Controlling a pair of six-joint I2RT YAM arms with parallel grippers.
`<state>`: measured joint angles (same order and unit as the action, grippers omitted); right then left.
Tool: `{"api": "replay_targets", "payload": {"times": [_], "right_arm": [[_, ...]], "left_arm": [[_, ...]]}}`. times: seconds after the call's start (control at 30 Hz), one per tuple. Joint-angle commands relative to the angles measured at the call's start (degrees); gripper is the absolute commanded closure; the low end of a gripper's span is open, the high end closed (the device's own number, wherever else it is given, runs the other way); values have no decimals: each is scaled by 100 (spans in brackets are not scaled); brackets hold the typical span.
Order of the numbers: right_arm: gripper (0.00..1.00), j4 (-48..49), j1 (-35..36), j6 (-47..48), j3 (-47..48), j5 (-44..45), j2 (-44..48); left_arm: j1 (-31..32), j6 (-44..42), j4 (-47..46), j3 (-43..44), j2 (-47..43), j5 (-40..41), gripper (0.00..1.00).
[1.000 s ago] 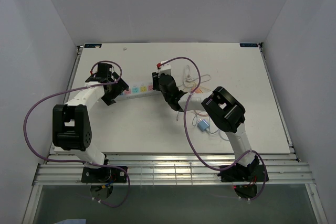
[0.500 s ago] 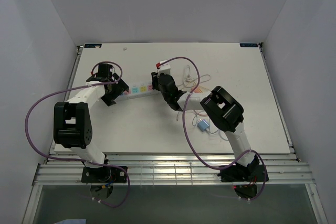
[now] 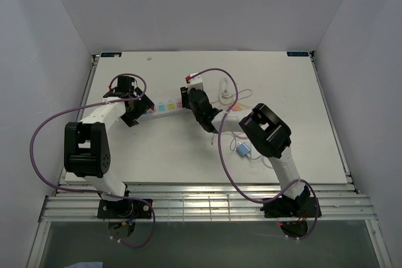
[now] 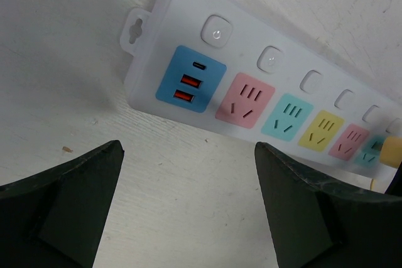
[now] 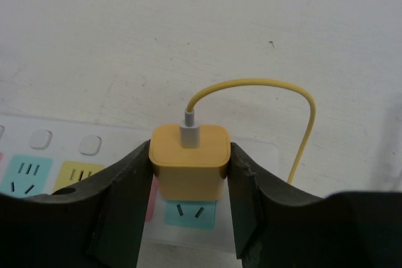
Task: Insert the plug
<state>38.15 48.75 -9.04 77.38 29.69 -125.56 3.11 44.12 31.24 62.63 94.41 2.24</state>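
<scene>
A white power strip with coloured sockets lies on the table, also seen in the top view. My right gripper is shut on a yellow plug with a yellow cable. The plug stands over the strip's far-right end, on the upper part of a teal socket. I cannot tell how deep it sits. My left gripper is open and empty, just in front of the strip's left end, near its blue USB panel. In the top view it sits at the strip's left end.
A small blue object and loose white cables lie to the right of the strip. The purple arm cables loop over the table.
Both arms hold nearly still. The right gripper has shifted very slightly at the strip's right end.
</scene>
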Motion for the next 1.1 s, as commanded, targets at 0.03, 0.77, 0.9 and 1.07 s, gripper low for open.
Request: {"api": "replay_targets", "payload": {"times": [0.03,0.77,0.9,1.07], "right_arm": [[92,-404,90,-62,93,98,14],[92,-300,530,-608,-1076,738,208],[92,34,600,-678,-1269,792,84],[92,419,653,-732,-1656,793,-4]], "left_arm": [[-30,-26,-57,144,-98,22,2],[-30,-17,-83,-339,-582,-101,2],[-30,27,-171,-532,-652,-189,2],[-30,35,-171,-647,-678,-189,2]]}}
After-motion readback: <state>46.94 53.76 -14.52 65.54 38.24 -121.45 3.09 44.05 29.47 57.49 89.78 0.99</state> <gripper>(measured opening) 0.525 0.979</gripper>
